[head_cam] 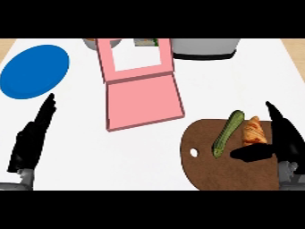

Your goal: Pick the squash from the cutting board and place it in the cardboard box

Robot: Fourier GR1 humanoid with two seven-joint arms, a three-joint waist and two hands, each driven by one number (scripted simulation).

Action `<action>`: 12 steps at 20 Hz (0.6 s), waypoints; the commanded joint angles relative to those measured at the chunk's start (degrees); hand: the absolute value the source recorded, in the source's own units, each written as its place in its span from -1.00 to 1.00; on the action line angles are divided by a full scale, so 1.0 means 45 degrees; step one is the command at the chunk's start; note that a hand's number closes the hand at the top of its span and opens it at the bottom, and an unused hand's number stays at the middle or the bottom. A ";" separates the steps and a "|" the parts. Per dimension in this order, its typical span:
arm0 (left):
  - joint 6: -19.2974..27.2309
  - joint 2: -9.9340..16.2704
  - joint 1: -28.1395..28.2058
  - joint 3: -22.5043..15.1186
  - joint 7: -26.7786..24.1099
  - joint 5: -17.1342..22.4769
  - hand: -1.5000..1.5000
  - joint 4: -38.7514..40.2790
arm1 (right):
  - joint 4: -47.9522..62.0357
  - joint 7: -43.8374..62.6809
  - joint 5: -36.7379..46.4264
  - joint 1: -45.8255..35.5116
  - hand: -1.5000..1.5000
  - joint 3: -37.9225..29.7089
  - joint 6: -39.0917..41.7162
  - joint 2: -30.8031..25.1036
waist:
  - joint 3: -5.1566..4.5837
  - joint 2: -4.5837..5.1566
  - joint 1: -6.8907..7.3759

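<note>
squash (227,133) on cutting board (211,172), lower right | right hand (283,138) beside it, fingers straight, grasping nothing | left hand (31,138) lower left, released

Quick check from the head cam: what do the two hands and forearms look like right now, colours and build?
Both hands are plain black with slim, tapering fingers: the left hand at the view's left, the right hand at its right. Each joins a grey forearm at the lower edge through a blocky grey wrist. No cables, markings or sleeves show.

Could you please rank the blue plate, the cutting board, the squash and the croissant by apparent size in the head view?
1. cutting board, partly cropped
2. blue plate
3. squash
4. croissant, partly hidden by the right hand
</note>
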 commanded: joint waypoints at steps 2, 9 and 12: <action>-0.0301 0.0072 -0.0227 0.0413 0.0189 0.0099 0.00 0.0085 | -0.1282 0.3604 -0.0045 -0.0997 -1.00 0.0601 0.2059 0.0621 | 0.0030 0.0017 0.0002; -0.0788 0.0062 0.0699 0.0685 0.0062 0.0167 0.00 -0.0577 | -0.0874 0.3859 0.0995 -0.0878 -1.00 0.0369 0.2056 0.1296 | 0.0039 0.0006 0.0021; -0.0478 -0.0076 -0.0027 0.0493 0.0745 -0.0327 0.00 -0.0743 | 0.0836 0.3749 0.1134 -0.1848 -1.00 0.0137 0.2028 0.1810 | 0.0044 0.0037 0.0060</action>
